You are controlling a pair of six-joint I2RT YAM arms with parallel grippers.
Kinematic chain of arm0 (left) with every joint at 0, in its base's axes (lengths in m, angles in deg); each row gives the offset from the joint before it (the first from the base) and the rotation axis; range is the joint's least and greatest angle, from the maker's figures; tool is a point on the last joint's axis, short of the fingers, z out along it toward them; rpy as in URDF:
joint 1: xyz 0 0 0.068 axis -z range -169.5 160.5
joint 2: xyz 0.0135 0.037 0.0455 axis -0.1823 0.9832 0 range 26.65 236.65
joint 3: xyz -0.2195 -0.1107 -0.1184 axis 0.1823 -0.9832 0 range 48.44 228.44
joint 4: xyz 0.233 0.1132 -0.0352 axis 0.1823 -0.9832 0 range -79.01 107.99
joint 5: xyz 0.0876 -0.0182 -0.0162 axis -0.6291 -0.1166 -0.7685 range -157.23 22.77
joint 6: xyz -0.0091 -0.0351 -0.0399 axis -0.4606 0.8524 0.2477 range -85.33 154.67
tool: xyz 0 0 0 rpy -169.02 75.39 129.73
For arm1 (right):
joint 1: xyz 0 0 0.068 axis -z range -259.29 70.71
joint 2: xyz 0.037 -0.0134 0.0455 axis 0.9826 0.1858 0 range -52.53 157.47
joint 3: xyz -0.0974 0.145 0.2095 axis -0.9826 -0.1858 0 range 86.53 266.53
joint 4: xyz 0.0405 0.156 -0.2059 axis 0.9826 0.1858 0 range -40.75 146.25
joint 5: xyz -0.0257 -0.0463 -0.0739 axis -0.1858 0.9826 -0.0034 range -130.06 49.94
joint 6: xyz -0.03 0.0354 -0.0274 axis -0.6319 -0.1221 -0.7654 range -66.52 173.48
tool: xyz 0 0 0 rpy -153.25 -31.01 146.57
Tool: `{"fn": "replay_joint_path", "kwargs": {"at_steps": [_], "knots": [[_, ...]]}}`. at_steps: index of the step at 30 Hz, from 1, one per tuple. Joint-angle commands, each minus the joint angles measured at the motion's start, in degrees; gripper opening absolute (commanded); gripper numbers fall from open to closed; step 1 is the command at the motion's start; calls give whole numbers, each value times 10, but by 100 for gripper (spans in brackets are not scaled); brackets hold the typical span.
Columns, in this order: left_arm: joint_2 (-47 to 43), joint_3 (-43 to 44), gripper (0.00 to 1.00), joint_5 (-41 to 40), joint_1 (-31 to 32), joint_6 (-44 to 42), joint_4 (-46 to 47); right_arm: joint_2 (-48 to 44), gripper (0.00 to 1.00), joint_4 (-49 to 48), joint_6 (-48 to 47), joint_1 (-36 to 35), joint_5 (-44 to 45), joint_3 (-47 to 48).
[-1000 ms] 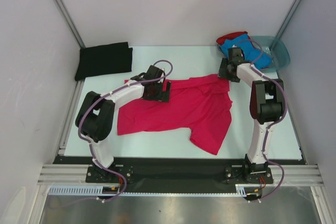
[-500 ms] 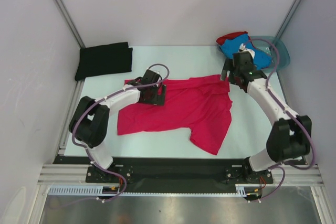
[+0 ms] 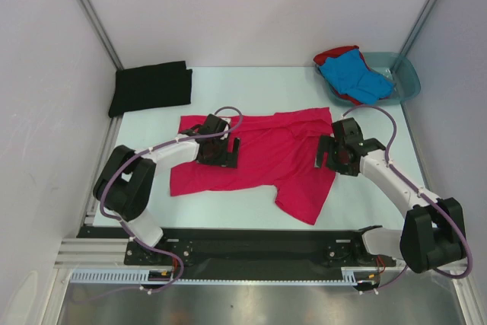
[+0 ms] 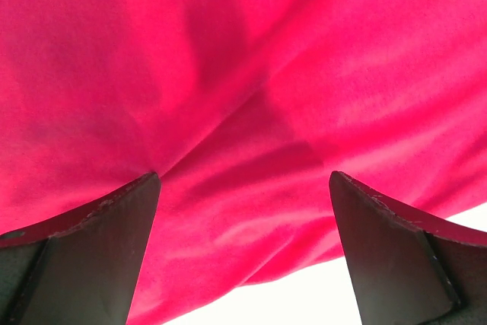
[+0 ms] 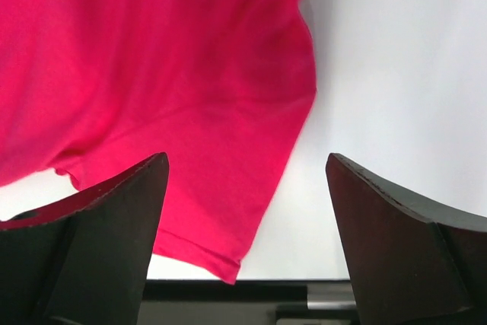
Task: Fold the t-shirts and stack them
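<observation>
The table (image 3: 266, 85) is a pale, smooth slab boxed in by plain white walls on the left, far and right sides, with bare aluminium posts (image 3: 91, 13) rising at the two far corners and a black strip (image 3: 251, 243) and metal rail along its near edge. The magenta-pink t-shirt (image 3: 266, 157) lies spread and creased in the middle of the table, its right side bunched and one flap reaching toward the near edge. The left pincer (image 3: 219, 150) sits low over the shirt's left half; its wrist view shows both fingers (image 4: 114, 218) spread wide with only wrinkled pink cloth (image 4: 243, 74) beneath and nothing gripped. The right pincer (image 3: 329, 156) is at the shirt's right edge, likewise released, its fingers (image 5: 114, 195) parted over the hem of the pink cloth (image 5: 152, 58) and bare white table (image 5: 380, 74). A black t-shirt (image 3: 150, 87) rests folded flat in the far left corner of the table. In the far right corner stands a translucent teal basin (image 3: 407, 78), with a blue t-shirt (image 3: 354, 74) heaped in it and a red t-shirt (image 3: 332, 54) showing beneath, spilling over the basin's left rim.
</observation>
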Motion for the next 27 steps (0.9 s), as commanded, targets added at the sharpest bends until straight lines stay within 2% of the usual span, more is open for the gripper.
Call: {"fn": "replay_joint_path", "kwargs": {"at_steps": [1, 9, 17, 27], "knots": [[-38, -5, 100, 23, 7, 11, 26, -37, 90, -3, 60, -1, 1, -22], [-63, -13, 100, 20, 8, 10, 16, -85, 87, 1, 153, -11, -76, -120], [-68, -13, 100, 15, 8, 4, 12, -153, 82, 9, 226, -33, -69, -184], [-64, -11, 100, 13, 8, 3, 13, -156, 73, -47, 270, -40, -97, -254]]}}
